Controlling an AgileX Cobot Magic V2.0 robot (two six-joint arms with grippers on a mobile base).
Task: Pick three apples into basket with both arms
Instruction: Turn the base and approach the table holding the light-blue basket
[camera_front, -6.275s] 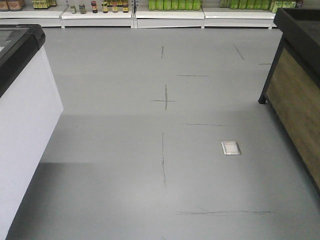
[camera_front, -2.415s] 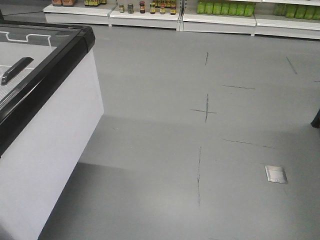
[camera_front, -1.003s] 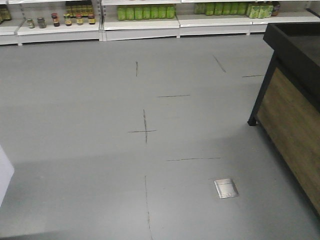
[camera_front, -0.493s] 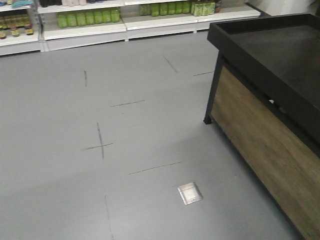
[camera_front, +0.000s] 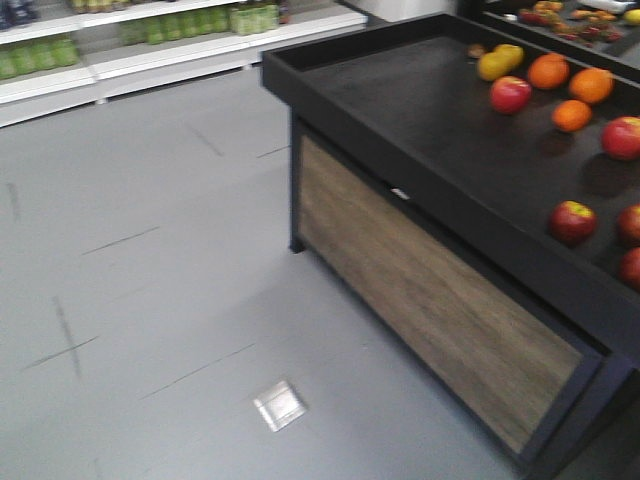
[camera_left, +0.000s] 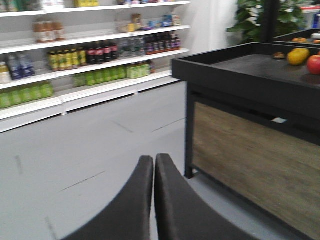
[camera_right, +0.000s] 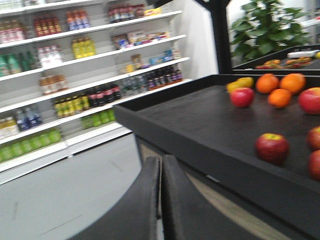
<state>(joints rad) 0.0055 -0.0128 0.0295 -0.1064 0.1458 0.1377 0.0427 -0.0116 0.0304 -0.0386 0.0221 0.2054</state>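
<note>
Three dark red apples with yellow-green tops lie on the black display stand (camera_front: 400, 110) near its right front: one (camera_front: 573, 221) fully in view, two more (camera_front: 630, 222) (camera_front: 632, 268) cut by the frame edge. The right wrist view shows the first (camera_right: 272, 148) and the other two (camera_right: 315, 137) (camera_right: 315, 165). My left gripper (camera_left: 154, 159) is shut and empty, over the floor left of the stand. My right gripper (camera_right: 161, 160) is shut and empty, short of the stand's near rim. The basket is out of view.
Brighter red apples (camera_front: 510, 94) (camera_front: 622, 137), oranges (camera_front: 548, 70) (camera_front: 571, 115) and a yellow fruit (camera_front: 500, 60) lie farther back on the stand. White shelves of bottles (camera_front: 150, 40) line the back wall. A metal floor plate (camera_front: 280, 405) sits in the grey floor.
The front view has swung right: the white freezer has left the frame and the black stand with fruit has come in close at the right.
</note>
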